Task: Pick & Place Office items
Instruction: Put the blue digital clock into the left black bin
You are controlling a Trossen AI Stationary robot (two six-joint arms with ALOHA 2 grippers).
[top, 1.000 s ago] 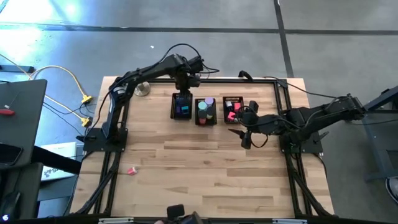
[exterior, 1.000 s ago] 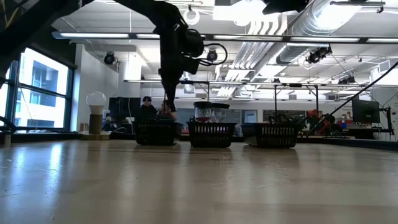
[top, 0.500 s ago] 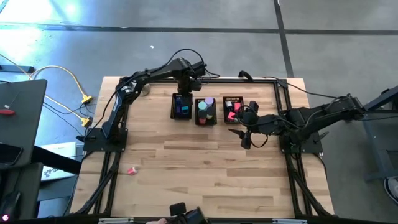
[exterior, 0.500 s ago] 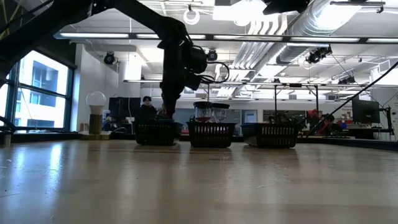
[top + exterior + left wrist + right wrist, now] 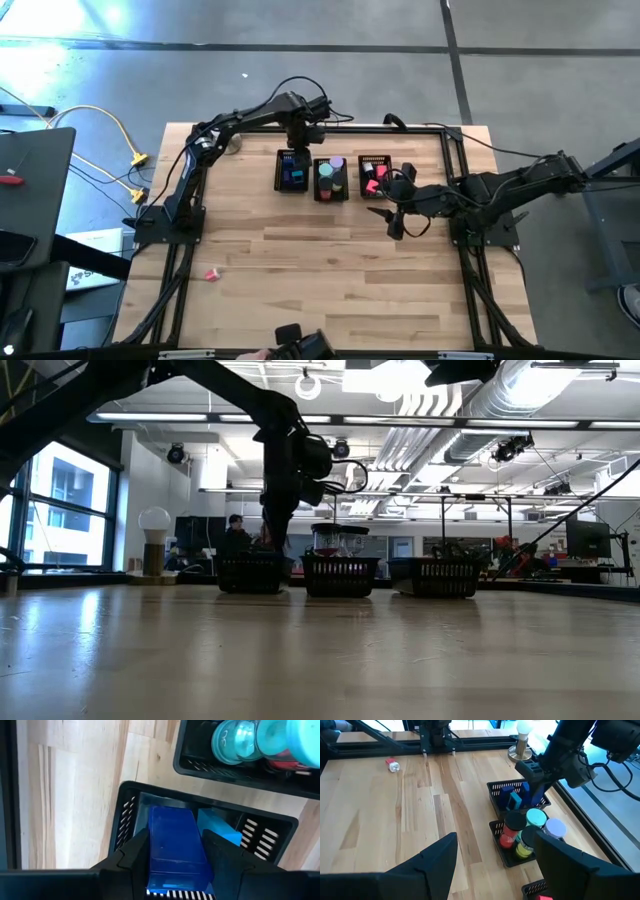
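1. High view: the left gripper has moved lower over the left bin; the right gripper waits on the bench, spread, empty.
2. Left wrist: still pinching the blue block, low inside that bin, so the drop looks close.
3. Right wrist: a pink piece still lies loose.

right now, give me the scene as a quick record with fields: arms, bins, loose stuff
left gripper: over the left bin, fingers on either side of a blue block
right gripper: open, empty, waiting above the table in front of the right bin
middle bin: holds round teal, purple, yellow and red items
right bin: holds pink pieces
loose item: small pink and white piece near the table's front left
other: white ball lamp on a metal base at the back left
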